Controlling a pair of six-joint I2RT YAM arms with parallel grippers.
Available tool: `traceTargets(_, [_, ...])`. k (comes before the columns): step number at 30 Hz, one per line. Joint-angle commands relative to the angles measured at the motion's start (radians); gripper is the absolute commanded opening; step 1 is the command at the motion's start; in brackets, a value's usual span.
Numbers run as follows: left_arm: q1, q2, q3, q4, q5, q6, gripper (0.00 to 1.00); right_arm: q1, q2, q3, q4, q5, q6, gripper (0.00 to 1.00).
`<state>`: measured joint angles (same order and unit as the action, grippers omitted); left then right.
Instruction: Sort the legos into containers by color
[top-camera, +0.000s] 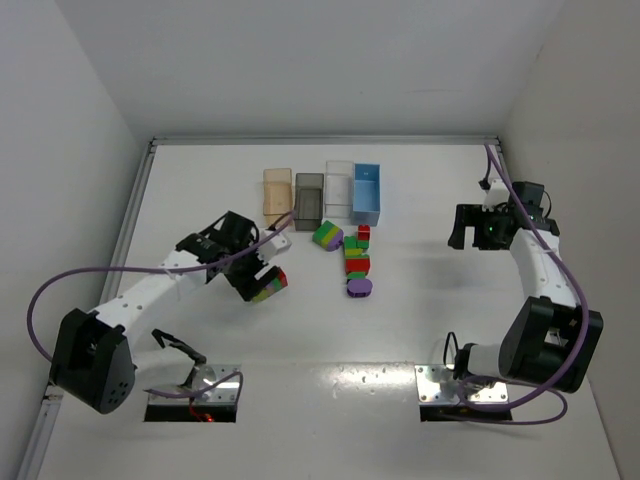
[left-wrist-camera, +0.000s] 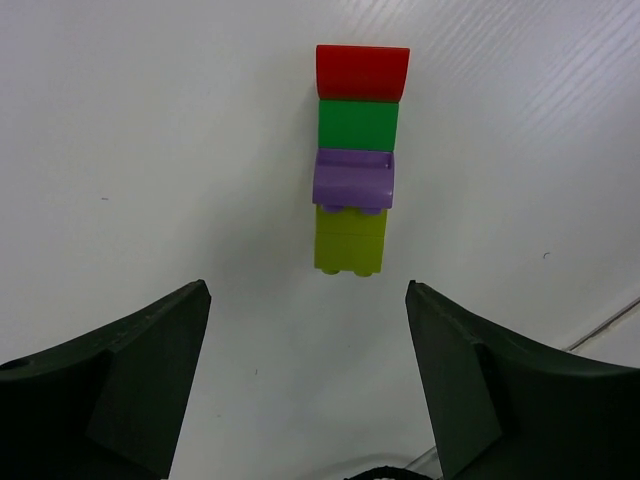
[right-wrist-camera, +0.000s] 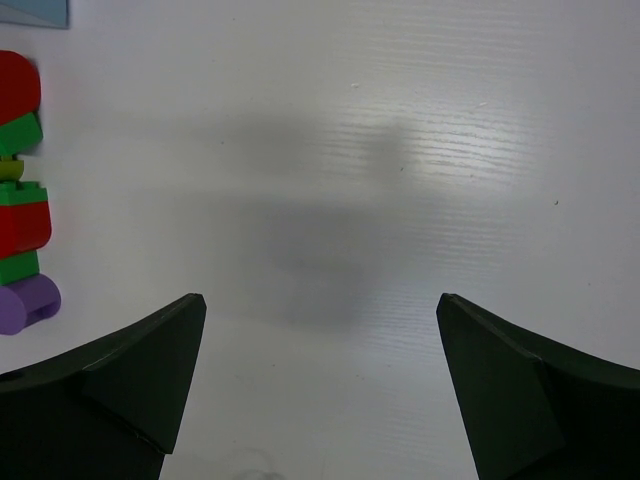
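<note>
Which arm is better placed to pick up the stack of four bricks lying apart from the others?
Left. The left gripper, open, hovers just by the four-brick stack; the right gripper stands far away from it.

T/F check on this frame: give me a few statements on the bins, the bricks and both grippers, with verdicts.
1. The four bins stand side by side in one row. True.
2. The left gripper holds the four-brick stack. False: it is open, and the stack lies on the table ahead of it.
3. That stack runs red, green, purple, lime. True.
4. The right gripper is shut on a brick. False: it is open and holds nothing.
5. The blue bin is leftmost. False: it is rightmost; the tan bin is leftmost.
</note>
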<state>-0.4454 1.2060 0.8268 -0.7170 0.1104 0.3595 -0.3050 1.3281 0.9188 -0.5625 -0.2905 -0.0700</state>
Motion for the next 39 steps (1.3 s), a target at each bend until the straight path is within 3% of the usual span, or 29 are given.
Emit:
traceTargets(1, [-0.027, 0.02, -0.003, -0.001, -0.037, 0.01, 0.85, 0.004, -0.017, 0.023, 0.006, -0.012, -0.019, 1.0])
traceTargets(12, [-0.036, 0.102, -0.041, -0.01, -0.04, 0.052, 0.72, 0.004, 0.022, 0.023, 0.006, -0.021, -0.019, 1.0])
traceTargets(27, [-0.055, 0.194, -0.04, 0.057, 0.041, 0.016, 0.66, 0.004, 0.082, 0.052, 0.015, -0.021, -0.028, 1.0])
traceTargets(36, [-0.055, 0.204, -0.031, 0.113, 0.006, -0.022, 0.49, 0.004, 0.111, 0.071, 0.006, -0.03, -0.028, 1.0])
traceTargets(39, [-0.046, 0.194, -0.031, 0.113, 0.006, -0.022, 0.4, 0.004, 0.111, 0.071, 0.006, -0.03, -0.028, 1.0])
